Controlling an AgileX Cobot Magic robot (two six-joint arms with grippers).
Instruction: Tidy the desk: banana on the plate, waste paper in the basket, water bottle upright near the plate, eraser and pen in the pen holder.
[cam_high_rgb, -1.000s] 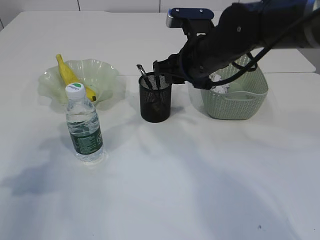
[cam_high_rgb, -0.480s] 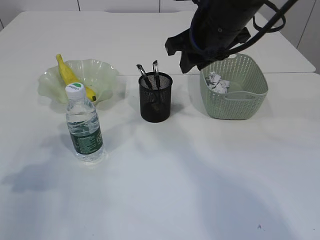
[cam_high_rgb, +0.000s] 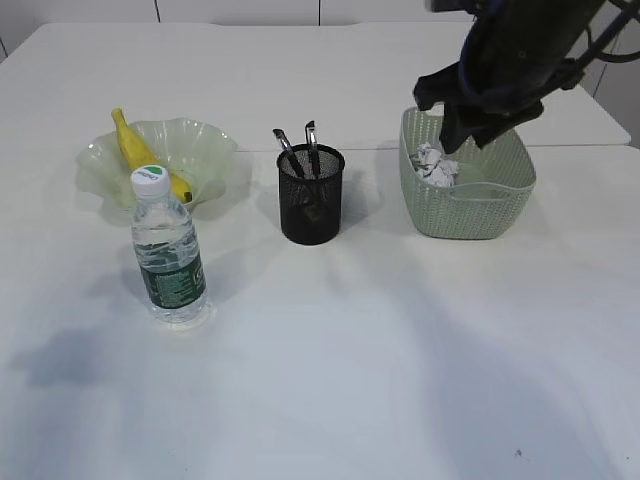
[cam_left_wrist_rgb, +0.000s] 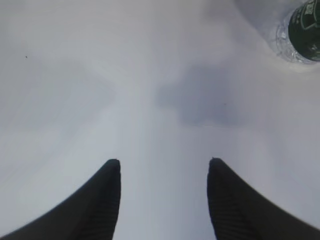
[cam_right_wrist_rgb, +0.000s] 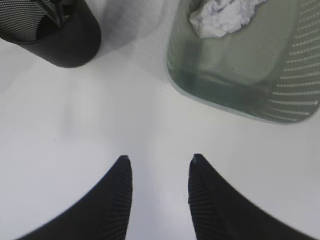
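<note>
The banana (cam_high_rgb: 140, 155) lies on the pale green plate (cam_high_rgb: 205, 140). The water bottle (cam_high_rgb: 168, 250) stands upright in front of the plate; its base shows in the left wrist view (cam_left_wrist_rgb: 304, 31). The black mesh pen holder (cam_high_rgb: 311, 195) holds pens (cam_high_rgb: 312, 148); it shows in the right wrist view (cam_right_wrist_rgb: 60, 35). Crumpled waste paper (cam_high_rgb: 436, 164) lies in the green basket (cam_high_rgb: 480, 205), as the right wrist view shows: the paper (cam_right_wrist_rgb: 225, 15) in the basket (cam_right_wrist_rgb: 240, 75). My right gripper (cam_right_wrist_rgb: 160, 159) is open and empty, high above the table. My left gripper (cam_left_wrist_rgb: 164, 161) is open and empty over bare table. The eraser is not visible.
The right arm (cam_high_rgb: 515, 60) hangs over the basket at the back right. The white table (cam_high_rgb: 350, 380) has a seam running across behind the objects.
The right arm has pulled back from above the pen holder, rising and swinging right to over the basket. The objects have not moved.
</note>
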